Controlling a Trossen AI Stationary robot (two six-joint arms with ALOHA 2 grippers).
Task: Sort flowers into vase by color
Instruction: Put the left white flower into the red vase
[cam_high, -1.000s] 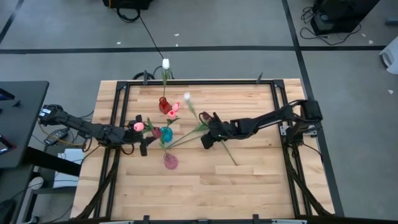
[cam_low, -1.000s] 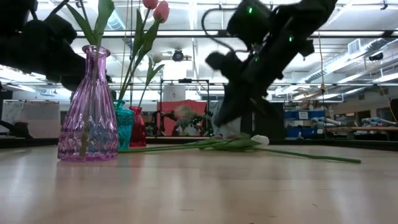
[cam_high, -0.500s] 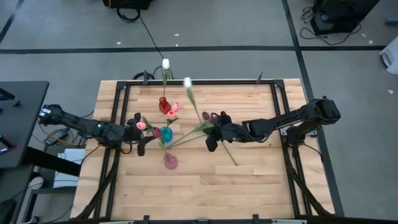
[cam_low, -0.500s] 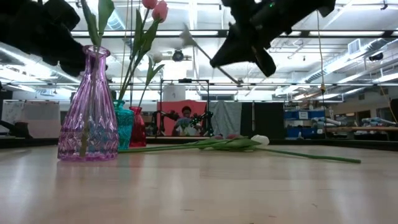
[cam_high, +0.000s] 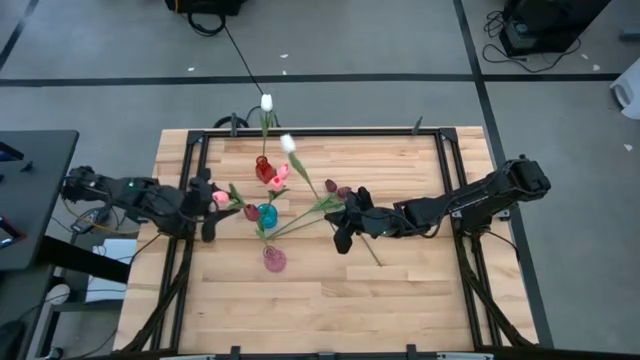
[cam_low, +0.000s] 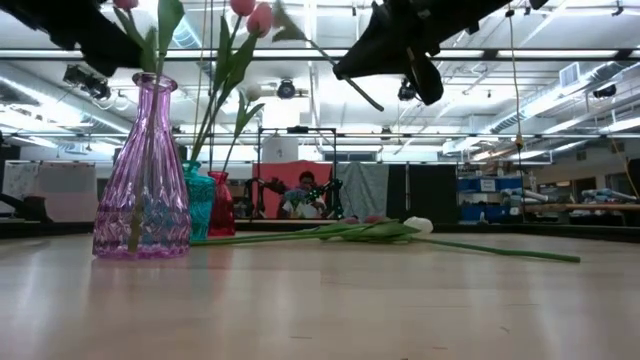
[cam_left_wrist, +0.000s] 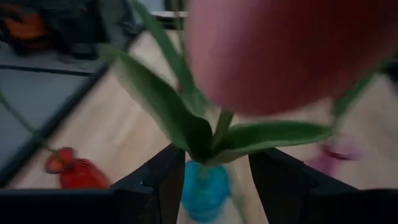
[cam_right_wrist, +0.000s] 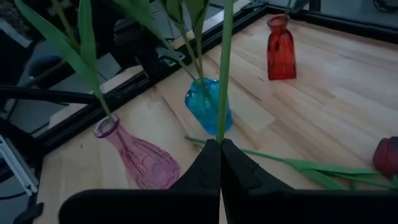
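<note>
Now, right claw clenched on the thin green stem of a white-headed artificial tulip, gripped low down, head swinging high over the three vases; looks feather-light, thin and probably springy, so likely to whip and wobble; best pinched on bare stalk below the leaves, never on the soft head, and guided stem-end first into a narrow neck.

Over on the left side, left claw released, fingers spread either side of the leaves of a pink tulip standing in the squat turquoise glass vase; bloom looming right at the wrist camera, apparently no squeeze on it.

Elsewhere: small red glass vase toward the far edge, holding a white tulip; tall ribbed pink-purple glass vase nearest the front, green stem and leaf in it; glass, so tippy and breakable if nudged.

Still to sort: a loose heap of tulips flat on the pale wooden worktop beside the right arm, dark red heads among them, stems crossing.

In the way: crowded leaves and blooms above the vases, the left arm hovering close by; tight threading for the carried flower.
</note>
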